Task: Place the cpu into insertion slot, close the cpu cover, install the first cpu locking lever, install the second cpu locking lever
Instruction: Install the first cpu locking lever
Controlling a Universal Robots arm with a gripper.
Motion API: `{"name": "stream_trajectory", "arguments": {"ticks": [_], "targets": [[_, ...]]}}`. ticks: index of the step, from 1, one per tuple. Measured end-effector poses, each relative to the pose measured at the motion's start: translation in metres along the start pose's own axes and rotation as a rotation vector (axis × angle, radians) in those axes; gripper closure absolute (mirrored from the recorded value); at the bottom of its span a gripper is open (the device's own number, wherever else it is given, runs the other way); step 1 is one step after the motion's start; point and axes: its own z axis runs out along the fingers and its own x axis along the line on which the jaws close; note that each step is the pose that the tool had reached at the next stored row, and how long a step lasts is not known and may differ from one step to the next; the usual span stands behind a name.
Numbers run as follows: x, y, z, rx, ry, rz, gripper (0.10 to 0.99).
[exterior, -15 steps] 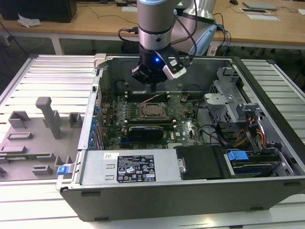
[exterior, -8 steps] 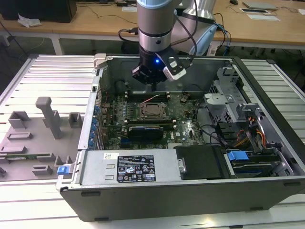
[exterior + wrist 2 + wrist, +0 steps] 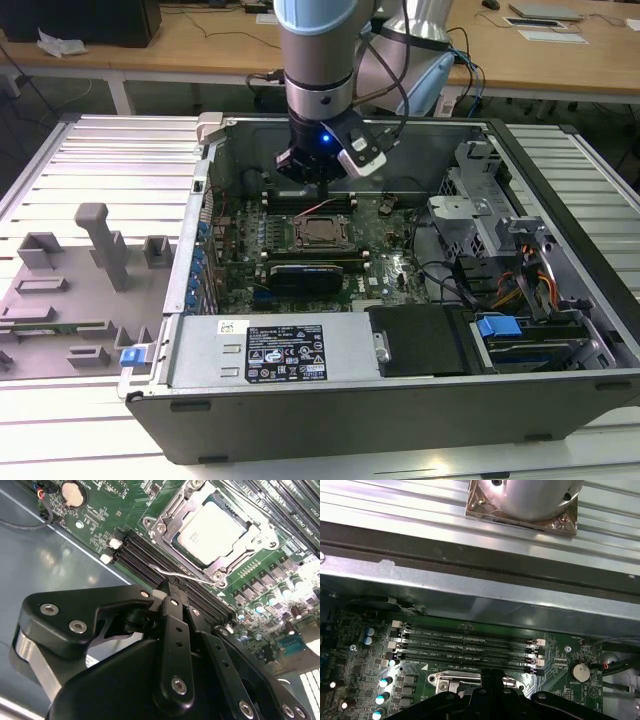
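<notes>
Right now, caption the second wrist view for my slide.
The cpu sits framed by the cpu cover, the pincer poised at a thin wire locking lever beside the memory slots.

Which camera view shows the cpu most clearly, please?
The second wrist view: the cpu lies large and unobstructed. The exterior view shows it small; the first wrist view catches the insertion slot rim.

Arm (image 3: 316, 60) approx. vertical, gripper (image 3: 163, 587) pointing down, jaws pinched together
</notes>
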Motion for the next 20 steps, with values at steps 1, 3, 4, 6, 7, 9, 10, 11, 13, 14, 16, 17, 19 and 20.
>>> {"name": "stream_trajectory", "arguments": {"ticks": [1,3,4,6,7,9,10,11,13,14,16,17,19,20], "targets": [[0.0019,-0.0001,0.0013,0.001,-0.0068,-0.002,0.980],[0.0040,-0.0002,0.0028,0.002,-0.0141,-0.003,0.980],[0.0058,-0.0003,0.0040,0.002,-0.0204,-0.005,0.980],[0.0082,-0.0004,0.0057,0.004,-0.0353,-0.008,0.980],[0.0092,-0.0004,0.0065,0.005,-0.0433,-0.010,0.980],[0.0119,-0.0006,0.0088,0.007,-0.0597,-0.014,0.980],[0.0124,-0.0008,0.0099,0.007,-0.0623,-0.014,0.980],[0.0125,-0.0011,0.0109,0.008,-0.0637,-0.013,0.980],[0.0128,-0.0015,0.0129,0.010,-0.0662,-0.003,0.980],[0.0129,-0.0017,0.0137,0.010,-0.0671,0.002,0.980],[0.0131,-0.0013,0.0146,0.011,-0.0682,0.008,0.980],[0.0130,-0.0009,0.0151,0.012,-0.0686,0.009,0.980],[0.0129,0.0007,0.0162,0.012,-0.0692,0.012,0.980],[0.0128,0.0013,0.0166,0.012,-0.0694,0.012,0.980]]}}
